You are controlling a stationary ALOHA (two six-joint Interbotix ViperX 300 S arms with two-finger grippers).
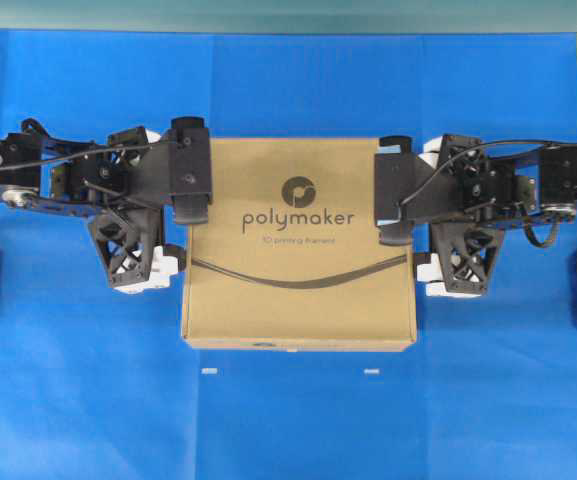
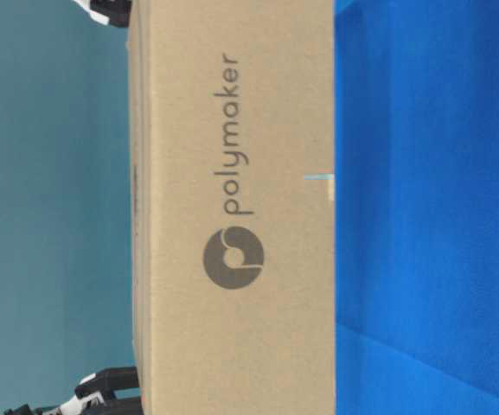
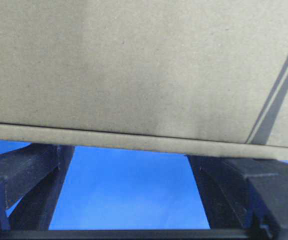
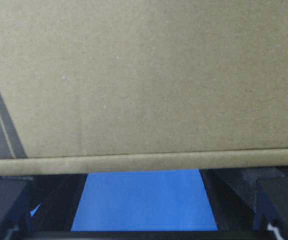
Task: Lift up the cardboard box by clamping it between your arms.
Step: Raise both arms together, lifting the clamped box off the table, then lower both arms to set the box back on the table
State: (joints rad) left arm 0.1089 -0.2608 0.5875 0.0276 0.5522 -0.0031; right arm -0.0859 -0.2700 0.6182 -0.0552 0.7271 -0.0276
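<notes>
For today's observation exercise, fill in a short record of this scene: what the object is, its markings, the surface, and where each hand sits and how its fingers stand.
object: cardboard box, flat, tan
markings: "polymaker" wording, round logo, curved dark line
surface: blue cloth
left hand: at the box's left edge, fingers spread open
right hand: at the box's right edge, fingers spread open
wrist views: box edge across both fingers, blue cloth below
extras: two small white marks in front of the box

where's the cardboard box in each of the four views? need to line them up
Overhead: cardboard box at centre, between the two arms.
Table-level: picture is turned sideways; box fills the middle band, top to bottom.
Left wrist: box fills the upper part, edge just beyond the fingers.
Right wrist: same, box across the upper part.
Shared landmark: the dark curved line on the top, visible overhead and in both wrist views.
</notes>
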